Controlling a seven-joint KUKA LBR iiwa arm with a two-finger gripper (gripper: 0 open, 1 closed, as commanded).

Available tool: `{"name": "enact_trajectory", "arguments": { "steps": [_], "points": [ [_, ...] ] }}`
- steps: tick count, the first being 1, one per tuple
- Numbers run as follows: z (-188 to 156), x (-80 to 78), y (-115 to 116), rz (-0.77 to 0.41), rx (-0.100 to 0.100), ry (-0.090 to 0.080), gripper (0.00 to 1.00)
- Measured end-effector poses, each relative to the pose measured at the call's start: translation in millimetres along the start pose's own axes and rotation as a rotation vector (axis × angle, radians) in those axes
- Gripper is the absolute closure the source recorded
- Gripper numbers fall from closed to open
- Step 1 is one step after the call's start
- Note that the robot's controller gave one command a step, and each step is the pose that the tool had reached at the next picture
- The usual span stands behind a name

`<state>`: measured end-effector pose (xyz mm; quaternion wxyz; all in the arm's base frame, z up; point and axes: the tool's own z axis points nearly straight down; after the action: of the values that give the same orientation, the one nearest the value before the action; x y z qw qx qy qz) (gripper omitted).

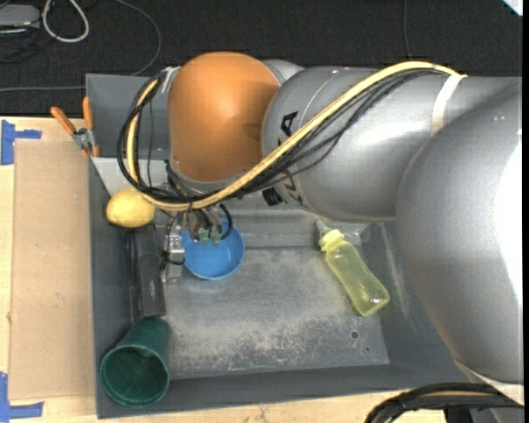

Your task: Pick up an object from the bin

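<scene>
My gripper [185,234] pokes out from under the orange wrist cover in the left part of the bin. It sits right at the left rim of a small round blue bowl [217,256], which lies on the bin floor and is partly hidden by it. A yellow lemon [129,210] rests just to the upper left, against the bin's left wall. Below the gripper, a flat black oblong thing [146,282] lies along the left wall.
A dark green cup [136,368] lies on its side in the front left corner, mouth toward the camera. A pale yellow squeeze bottle [353,274] lies right of the middle. The big grey arm covers the bin's back and right side.
</scene>
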<state>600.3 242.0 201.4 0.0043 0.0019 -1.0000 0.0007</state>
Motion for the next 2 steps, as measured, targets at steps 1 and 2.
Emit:
{"name": "enact_trajectory", "arguments": {
  "steps": [1, 2],
  "points": [
    [-4.6, -2.2, -1.7, 0.005, -0.002, -0.008, 0.00],
    [137.0, 0.1, -75.2, -0.122, 0.003, 0.003, 0.00]
  ]
}}
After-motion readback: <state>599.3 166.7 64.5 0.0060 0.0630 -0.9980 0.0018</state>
